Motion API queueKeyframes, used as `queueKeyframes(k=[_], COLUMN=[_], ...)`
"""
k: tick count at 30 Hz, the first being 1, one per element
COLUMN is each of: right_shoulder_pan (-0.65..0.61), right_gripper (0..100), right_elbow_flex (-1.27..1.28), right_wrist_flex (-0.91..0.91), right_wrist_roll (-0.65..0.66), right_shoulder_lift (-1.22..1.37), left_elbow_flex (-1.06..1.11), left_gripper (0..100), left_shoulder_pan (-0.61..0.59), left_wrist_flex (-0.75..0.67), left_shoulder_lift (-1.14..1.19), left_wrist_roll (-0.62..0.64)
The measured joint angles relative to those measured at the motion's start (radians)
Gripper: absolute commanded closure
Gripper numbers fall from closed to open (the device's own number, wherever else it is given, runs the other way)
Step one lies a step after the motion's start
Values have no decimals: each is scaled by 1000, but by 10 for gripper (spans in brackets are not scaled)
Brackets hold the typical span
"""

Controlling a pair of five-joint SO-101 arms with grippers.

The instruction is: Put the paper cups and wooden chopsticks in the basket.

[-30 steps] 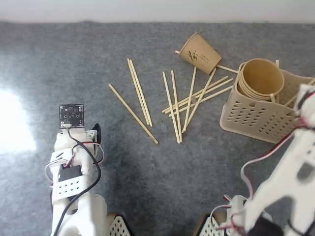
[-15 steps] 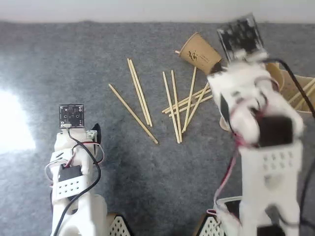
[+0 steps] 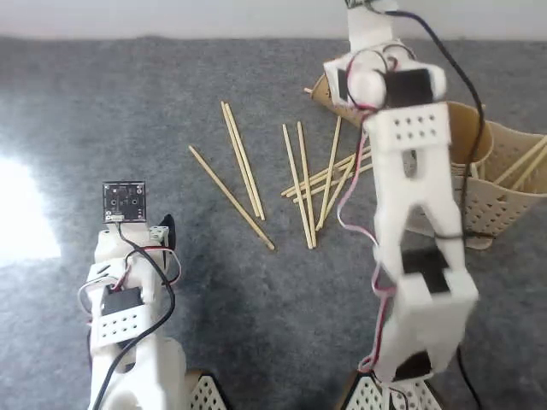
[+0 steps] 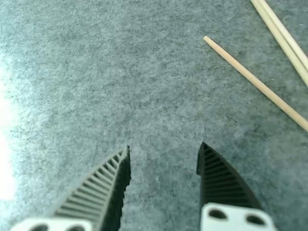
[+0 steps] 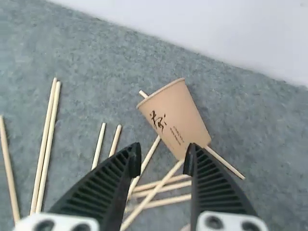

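Two arms at the grey mat (image 3: 256, 342), one on each side. The right arm (image 3: 410, 171) stretches from 6 o'clock up to about 1 o'clock, where a paper cup (image 5: 174, 119) lies on its side. The right gripper (image 5: 162, 145) hangs just short of that cup with its fingers spread, nothing between them. One stick (image 5: 226, 168) runs right under the cup and pokes out both ends.

The basket (image 3: 504, 213) sits over at 3 o'clock. It's got a stack of cups (image 3: 474, 128) standing in it, plus a few sticks leaning against the far wall.

Loose chopsticks (image 3: 329, 175) are scattered across the middle, up toward 12 o'clock: a crossed heap near the cup, a pair (image 3: 242, 158) lying side by side further toward 11, and a lone stick (image 3: 231, 196) on a diagonal just beside that pair.

The left arm (image 3: 128, 290) is parked at 7 o'clock, well apart from everything. The left gripper (image 4: 164, 147) is open too, over bare mat, and the end of the lone stick lies on the mat near it.
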Motion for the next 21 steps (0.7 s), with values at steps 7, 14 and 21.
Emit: queueKeyframes(k=[7, 14, 21], right_shoulder_pan=[11, 8, 38], right_gripper=[843, 843, 841], right_elbow_flex=[-330, -572, -669], right_wrist_flex=[-3, -186, -339], right_wrist_roll=[-20, -20, -20], right_shoulder_lift=[419, 746, 888], left_elbow_flex=[0, 0, 0], left_gripper=[786, 786, 786], left_shoulder_pan=[0, 0, 0], left_wrist_flex=[0, 0, 0], left_shoulder_lift=[0, 0, 0], left_wrist_roll=[0, 0, 0])
